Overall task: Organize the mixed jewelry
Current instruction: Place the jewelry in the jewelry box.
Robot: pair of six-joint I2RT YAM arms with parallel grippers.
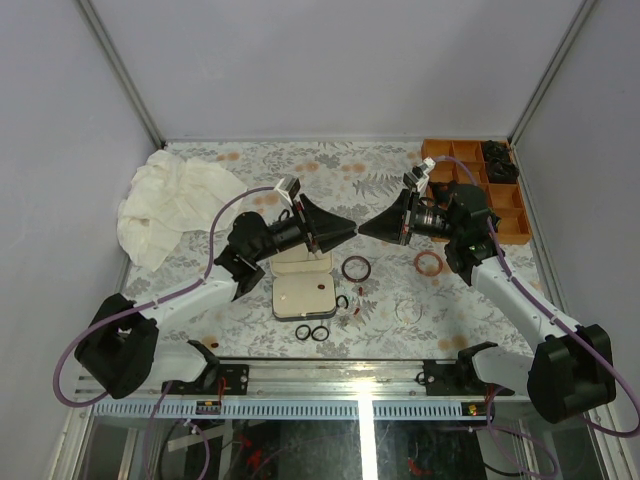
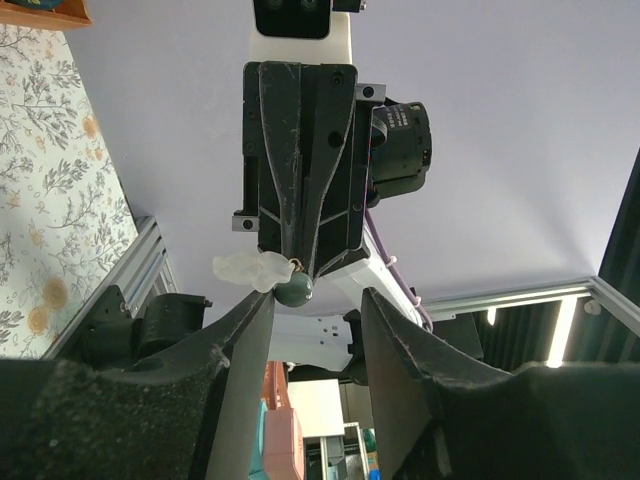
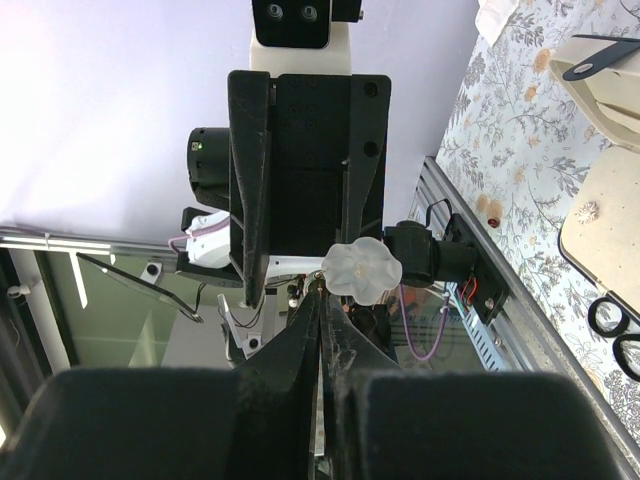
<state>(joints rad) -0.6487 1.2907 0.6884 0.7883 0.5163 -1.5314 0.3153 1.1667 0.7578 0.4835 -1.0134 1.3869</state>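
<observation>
Both arms are up off the table [image 1: 330,165], tips nose to nose over its middle.

Right gripper [image 3: 322,300]: fingers pressed together, pinching an earring [image 3: 362,268] at the very tip. The piece hangs well above the table, over the ground between the open case [image 1: 303,295] and a dark bangle [image 1: 355,268].

Left gripper [image 2: 318,300]: fingers apart, clamped on nothing. Its tips stand just short of the earring, facing right across the scene.

Relation that counts:
- From the left fingers the earring lies straight ahead, at the mouth of the gap, but off centre.
- In the left wrist view the frosted flower [image 2: 250,268] sits over the tip of the finger on the table side.
- The green bead [image 2: 295,290] hangs just inside that same finger. The other finger stands well clear.
- The earring's long axis, flower to bead, runs crosswise, roughly along the line on which the left fingers would close. It does not point down the gap.
- Whether bead or flower touches the finger pad: cannot tell.

Judgement: this looks like a hand-over from right to left. The right arm has the piece, and the left is the only one free to take it. The left tips probably need a small shift toward the table side so that the bead sits mid-gap. Otherwise one finger is likely to meet the flower first and twist the piece in the right's thin pinch.

Other pieces lie loose below. A pair of black rings [image 1: 312,332] sits near the case's near edge.
</observation>
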